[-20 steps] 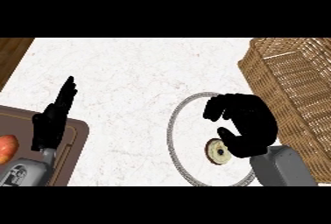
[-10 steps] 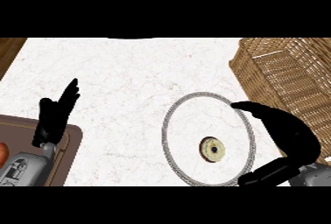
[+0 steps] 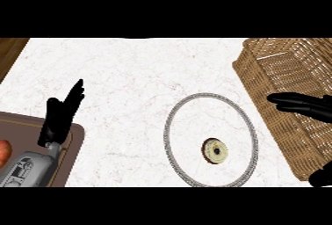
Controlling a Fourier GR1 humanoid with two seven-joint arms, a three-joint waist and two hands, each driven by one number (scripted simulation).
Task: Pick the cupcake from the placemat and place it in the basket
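Cupcake [image 3: 214,150] small, cream, dark-centred (seemingly top-down) on round placemat [image 3: 175,115]; both hands' fingers straight, holding nothing.

A white marbled counter [image 3: 130,66] filled most of the view. At lower left lay a brown tray [image 3: 26,127], with something reddish-orange [image 3: 4,154] (mostly cut off) at the edge.

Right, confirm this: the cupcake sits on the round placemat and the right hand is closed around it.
Not quite. In the head view the cupcake does sit on the round placemat, but the right hand is open over the basket, apart from it.
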